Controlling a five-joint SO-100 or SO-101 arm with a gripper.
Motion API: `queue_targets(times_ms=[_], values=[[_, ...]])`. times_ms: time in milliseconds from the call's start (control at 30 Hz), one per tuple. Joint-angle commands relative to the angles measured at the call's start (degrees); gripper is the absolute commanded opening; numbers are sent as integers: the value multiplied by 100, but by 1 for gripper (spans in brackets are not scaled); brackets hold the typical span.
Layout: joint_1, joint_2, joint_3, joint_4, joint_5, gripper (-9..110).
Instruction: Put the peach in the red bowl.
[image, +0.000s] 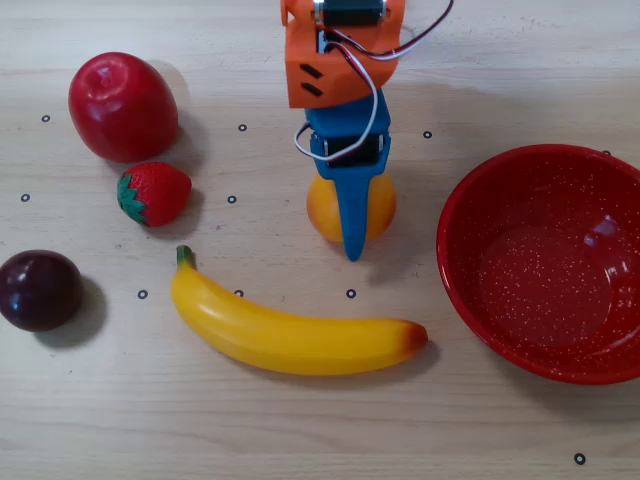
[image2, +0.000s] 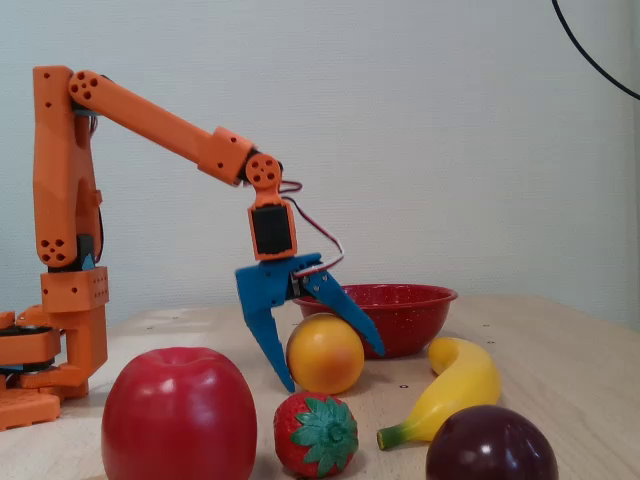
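The peach (image: 322, 214) is a round orange-yellow fruit on the wooden table, in the middle of the overhead view. It also shows in the fixed view (image2: 325, 355). My gripper (image: 350, 212) is open and lowered over it. In the fixed view the gripper (image2: 332, 370) has one blue finger on each side of the peach, the left fingertip down near the table. The peach rests on the table. The red bowl (image: 455, 235) with white speckles stands empty to the right of the peach in the overhead view. In the fixed view the red bowl (image2: 405, 312) is behind the peach.
A yellow banana (image: 290, 335) lies just in front of the peach in the overhead view. A red apple (image: 122, 105), a strawberry (image: 155, 193) and a dark plum (image: 38, 290) sit at the left. The orange arm base (image2: 65, 290) stands at the fixed view's left.
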Motion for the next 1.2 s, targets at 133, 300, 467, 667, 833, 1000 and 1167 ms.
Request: queue_targets(times_ms=[133,300,467,667,833,1000,1167], values=[[-149,79,105,-149,193,34],[-132,88,141,-167,237,33],[-123,97,141,-167,272,28],[-123,97,158,-167,343,25],[-132,97,176,-193,396,21],[-149,88,167,-193,422,15],[-158,88,158,-176,422,14]])
